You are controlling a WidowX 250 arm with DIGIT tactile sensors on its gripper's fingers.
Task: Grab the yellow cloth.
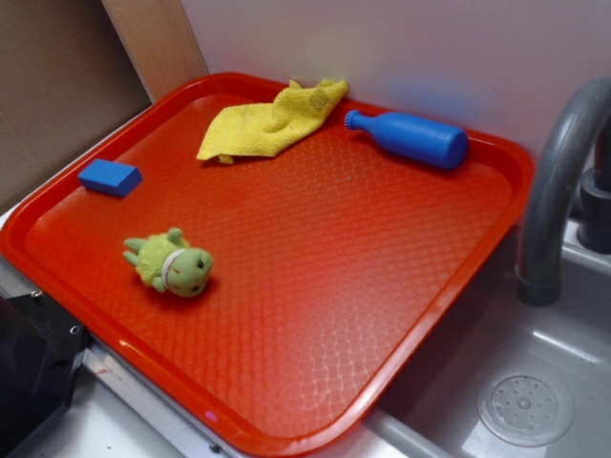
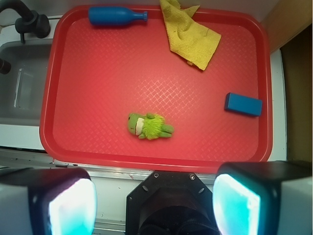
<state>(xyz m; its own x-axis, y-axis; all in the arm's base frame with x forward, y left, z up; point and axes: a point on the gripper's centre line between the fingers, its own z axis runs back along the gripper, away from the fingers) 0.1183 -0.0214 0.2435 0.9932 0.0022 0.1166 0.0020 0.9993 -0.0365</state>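
In the exterior view the red plastic tray [image 1: 315, 382] carries one bright yellow microfibre cloth [image 1: 270, 122] at 12 o'clock, its long axis running from 8 to 2 o'clock, one blue plastic bottle [image 1: 410, 137], one blue rectangular block [image 1: 110, 176] and one yellow-green plush frog [image 1: 172, 263]. In the wrist view the same four things lie there, the cloth at 1 o'clock with its long axis from 11 to 5 o'clock, and the gripper [image 2: 155, 205] hangs at 6 o'clock with its fingers [image 2: 73, 205] spread wide, holding nothing.

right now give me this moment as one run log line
phase: pre-grasp | end effector: open, above tray near edge, holding nothing | yellow cloth: crumpled at far rim, untouched | beside it: blue bottle
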